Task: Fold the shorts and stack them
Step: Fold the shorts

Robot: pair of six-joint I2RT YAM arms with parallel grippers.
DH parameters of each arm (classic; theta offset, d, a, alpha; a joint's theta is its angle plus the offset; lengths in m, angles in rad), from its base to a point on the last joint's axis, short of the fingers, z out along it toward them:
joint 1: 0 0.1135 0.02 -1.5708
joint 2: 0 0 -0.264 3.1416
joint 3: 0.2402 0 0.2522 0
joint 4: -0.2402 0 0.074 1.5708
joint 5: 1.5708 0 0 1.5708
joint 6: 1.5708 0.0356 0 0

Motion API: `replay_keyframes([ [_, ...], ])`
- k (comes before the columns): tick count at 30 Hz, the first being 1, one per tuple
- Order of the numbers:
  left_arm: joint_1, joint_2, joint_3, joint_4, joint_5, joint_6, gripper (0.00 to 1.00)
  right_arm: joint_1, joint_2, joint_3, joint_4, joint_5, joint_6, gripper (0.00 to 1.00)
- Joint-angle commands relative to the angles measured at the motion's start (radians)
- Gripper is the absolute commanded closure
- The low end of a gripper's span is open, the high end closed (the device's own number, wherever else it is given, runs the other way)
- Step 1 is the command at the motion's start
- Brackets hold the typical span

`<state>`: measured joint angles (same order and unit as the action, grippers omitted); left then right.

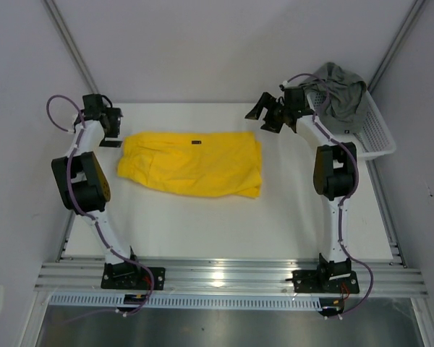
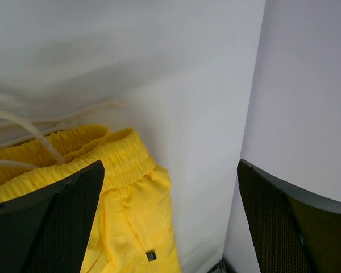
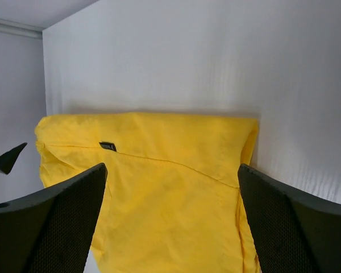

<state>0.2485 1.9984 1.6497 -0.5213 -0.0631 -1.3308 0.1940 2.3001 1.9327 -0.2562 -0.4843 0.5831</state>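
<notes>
Landmark: yellow shorts point(image 1: 192, 163), folded into a flat, roughly rectangular bundle, lying on the white surface point(image 1: 224, 224).
Logo: small dark tag point(image 1: 196, 142) on the yellow shorts, near their far edge.
Waistband: gathered elastic edge point(image 2: 122, 156) at the left end of the yellow shorts, seen in the left wrist view.
Cords: pale cords point(image 2: 85, 111) on the surface just beyond that waistband.
Left pincer point(image 1: 110, 137): just beside the left end of the yellow shorts, fingers point(image 2: 68, 216) set wide apart, nothing between them.
Right pincer point(image 1: 264, 116): just beyond the far right corner of the yellow shorts, fingers point(image 3: 62, 216) likewise spread wide, gripping nothing; the yellow cloth shows in the gap.
Container: white mesh basket point(image 1: 372, 134), well to the right of the yellow shorts, at the far right corner of the surface.
Contents: grey-green shorts point(image 1: 340, 90), crumpled and heaped in the basket, spilling over its far rim.
In the way: the right arm's upper link point(image 1: 333, 170) stands between the yellow shorts and the basket.
Near edge: metal rail point(image 1: 217, 275) carrying both arm bases, well clear of the yellow shorts.
</notes>
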Motion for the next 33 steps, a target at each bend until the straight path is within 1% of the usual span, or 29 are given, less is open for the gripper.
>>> replay_keyframes([
  [1, -0.009, -0.129, 0.004, -0.063, -0.098, 0.073, 0.01, 0.001, -0.099, 0.034, 0.006, 0.006, -0.022, 0.01],
  [2, -0.012, -0.151, -0.025, -0.057, -0.098, 0.085, 0.01, 0.002, -0.125, 0.002, 0.012, 0.018, -0.037, 0.02],
  [3, -0.02, -0.173, -0.034, -0.045, -0.093, 0.097, 0.01, 0.008, -0.177, -0.065, 0.009, 0.026, -0.046, 0.05],
  [5, -0.034, -0.231, -0.057, -0.057, -0.098, 0.137, 0.01, 0.028, -0.235, -0.141, -0.012, 0.07, -0.072, 0.1],
  [6, -0.049, -0.263, -0.065, -0.074, -0.106, 0.165, 0.01, 0.036, -0.293, -0.226, -0.02, 0.082, -0.078, 0.17],
  [7, -0.057, -0.282, -0.073, -0.091, -0.112, 0.171, 0.01, 0.051, -0.323, -0.276, -0.02, 0.108, -0.083, 0.19],
  [8, -0.064, -0.297, -0.115, -0.091, -0.11, 0.186, 0.01, 0.059, -0.353, -0.323, -0.018, 0.121, -0.086, 0.2],
  [9, -0.075, -0.312, -0.142, -0.083, -0.107, 0.202, 0.01, 0.065, -0.381, -0.419, -0.018, 0.137, -0.083, 0.24],
  [10, -0.077, -0.326, -0.174, -0.076, -0.095, 0.229, 0.01, 0.07, -0.436, -0.467, -0.009, 0.153, -0.077, 0.25],
  [12, -0.08, -0.366, -0.237, -0.033, -0.081, 0.264, 0.01, 0.076, -0.488, -0.567, 0.018, 0.153, -0.043, 0.29],
  [13, -0.08, -0.377, -0.276, -0.005, -0.07, 0.338, 0.02, 0.078, -0.536, -0.651, 0.038, 0.153, -0.036, 0.29],
  [16, -0.081, -0.398, -0.352, 0.052, -0.054, 0.439, 0.02, 0.096, -0.605, -0.763, 0.04, 0.162, -0.029, 0.3],
  [18, -0.081, -0.408, -0.378, 0.096, -0.037, 0.49, 0.02, 0.113, -0.633, -0.799, 0.028, 0.184, -0.034, 0.3],
  [19, -0.081, -0.409, -0.424, 0.11, -0.035, 0.493, 0.02, 0.119, -0.643, -0.817, 0.025, 0.197, -0.032, 0.3],
  [22, -0.081, -0.415, -0.496, 0.19, -0.017, 0.522, 0.01, 0.128, -0.685, -0.882, 0.037, 0.202, -0.032, 0.26],
  [25, -0.081, -0.395, -0.545, 0.297, 0.04, 0.553, 0.01, 0.13, -0.689, -0.926, 0.083, 0.15, -0.032, 0.26],
  [26, -0.08, -0.383, -0.55, 0.334, 0.054, 0.562, 0.01, 0.133, -0.686, -0.936, 0.093, 0.138, -0.032, 0.28],
  [29, -0.08, -0.328, -0.522, 0.313, 0.055, 0.565, 0.01, 0.148, -0.682, -0.936, 0.126, 0.113, -0.046, 0.34],
  [30, -0.08, -0.316, -0.501, 0.305, 0.055, 0.57, 0.01, 0.154, -0.679, -0.933, 0.135, 0.116, -0.052, 0.34],
  [33, -0.08, -0.296, -0.507, 0.303, 0.049, 0.576, 0.01, 0.173, -0.663, -0.913, 0.133, 0.13, -0.084, 0.4],
])
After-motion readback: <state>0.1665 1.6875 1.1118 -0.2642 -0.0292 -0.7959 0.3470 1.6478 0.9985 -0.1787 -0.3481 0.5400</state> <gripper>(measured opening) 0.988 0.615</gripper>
